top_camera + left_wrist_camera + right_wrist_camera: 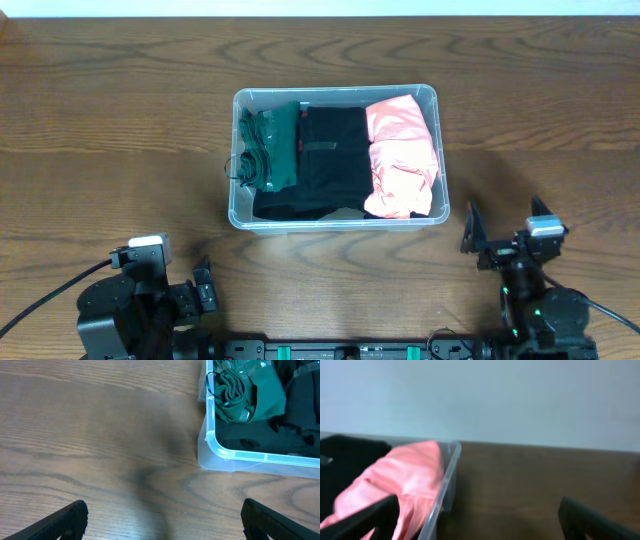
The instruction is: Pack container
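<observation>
- Spanning the overhead view, a dark wood-grain counter (100,120) carries the clear container (335,89) at its middle. A pale wall (520,400) rises beyond the container's far side.
- The container holds three items side by side: a green cloth (270,148) at its left end, a black cloth (335,150) in the middle and a pink cloth (400,155) at its right end.
- A thin black cord (243,165) loops at the container's left rim, on the green cloth.
- The left claw (165,525) is released and empty, off the container's near-left corner.
- The right claw (505,228) is released and empty, off its near-right corner.
</observation>
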Tool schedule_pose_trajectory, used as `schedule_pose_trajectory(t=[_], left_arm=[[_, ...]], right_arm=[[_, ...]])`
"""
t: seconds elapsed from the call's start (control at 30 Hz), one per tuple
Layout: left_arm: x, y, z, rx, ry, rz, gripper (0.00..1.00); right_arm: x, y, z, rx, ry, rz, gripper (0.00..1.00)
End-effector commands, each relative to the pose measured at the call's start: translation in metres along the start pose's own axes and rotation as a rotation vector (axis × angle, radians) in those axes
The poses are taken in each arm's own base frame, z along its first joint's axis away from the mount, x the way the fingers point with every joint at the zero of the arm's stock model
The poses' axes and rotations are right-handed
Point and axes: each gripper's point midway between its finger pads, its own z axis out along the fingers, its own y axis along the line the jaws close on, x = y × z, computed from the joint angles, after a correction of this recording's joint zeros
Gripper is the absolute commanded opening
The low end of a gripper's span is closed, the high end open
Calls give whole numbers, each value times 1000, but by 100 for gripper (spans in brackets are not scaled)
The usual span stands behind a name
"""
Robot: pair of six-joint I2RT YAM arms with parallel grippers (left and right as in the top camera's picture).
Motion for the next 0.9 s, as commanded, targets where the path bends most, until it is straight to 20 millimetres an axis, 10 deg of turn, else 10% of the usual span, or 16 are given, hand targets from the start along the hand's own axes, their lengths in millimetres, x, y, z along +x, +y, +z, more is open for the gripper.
schedule_pose_trajectory(t=[0.0,0.87], left_arm=[[1,0,0,2,1,-12,98],[1,0,0,2,1,-12,98]], right_arm=[[19,-2,8,2,-41,-26,99],[50,-6,9,23,76,-73,99]])
